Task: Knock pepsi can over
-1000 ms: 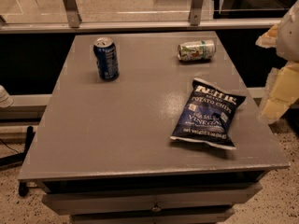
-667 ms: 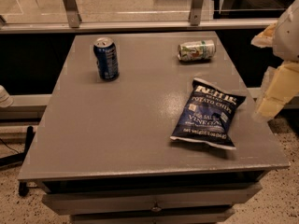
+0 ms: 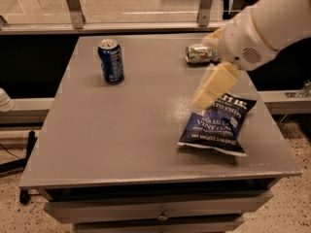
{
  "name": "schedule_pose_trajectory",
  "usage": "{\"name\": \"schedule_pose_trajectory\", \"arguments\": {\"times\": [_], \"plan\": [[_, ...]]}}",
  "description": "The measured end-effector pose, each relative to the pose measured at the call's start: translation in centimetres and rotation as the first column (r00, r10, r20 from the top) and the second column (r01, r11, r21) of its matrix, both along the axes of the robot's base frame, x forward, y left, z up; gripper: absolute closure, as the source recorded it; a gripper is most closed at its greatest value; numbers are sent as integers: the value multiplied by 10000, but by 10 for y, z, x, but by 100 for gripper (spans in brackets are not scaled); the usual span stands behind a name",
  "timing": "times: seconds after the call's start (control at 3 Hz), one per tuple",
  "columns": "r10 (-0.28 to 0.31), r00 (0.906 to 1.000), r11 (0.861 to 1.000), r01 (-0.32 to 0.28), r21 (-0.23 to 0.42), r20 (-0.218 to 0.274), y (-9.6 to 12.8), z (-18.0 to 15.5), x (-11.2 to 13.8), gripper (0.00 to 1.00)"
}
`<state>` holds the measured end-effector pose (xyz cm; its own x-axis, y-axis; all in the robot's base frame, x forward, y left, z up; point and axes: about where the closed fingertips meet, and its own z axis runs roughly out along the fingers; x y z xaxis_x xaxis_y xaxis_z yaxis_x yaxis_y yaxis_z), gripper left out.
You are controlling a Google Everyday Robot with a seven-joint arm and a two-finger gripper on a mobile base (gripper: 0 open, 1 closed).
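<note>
The pepsi can (image 3: 111, 60) stands upright at the table's far left: dark blue, silver top, white markings. My gripper (image 3: 210, 89) hangs from the white arm that reaches in from the upper right. It is over the table's right half, above the top edge of the chip bag, well to the right of the can and apart from it.
A white-and-green can (image 3: 201, 54) lies on its side at the far right, partly behind my arm. A dark blue chip bag (image 3: 218, 125) lies flat at the right front. The grey table (image 3: 121, 130) has drawers below its front edge. A railing runs behind.
My arm has swung in from the right edge to over the table's right half, above the chip bag. The cans and bag have not moved.
</note>
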<state>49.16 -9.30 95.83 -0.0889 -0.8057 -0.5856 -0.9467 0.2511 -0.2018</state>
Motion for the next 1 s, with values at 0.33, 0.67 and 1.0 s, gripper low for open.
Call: {"name": "schedule_pose_trajectory", "arguments": {"times": [0.33, 0.67, 1.0], "plan": [[471, 9973, 9784, -574, 1985, 562, 78, 8, 28, 0], [80, 9938, 9700, -346, 2406, 1107, 87, 22, 42, 0], [79, 9938, 9701, -345, 2402, 1108, 87, 22, 42, 0]]}}
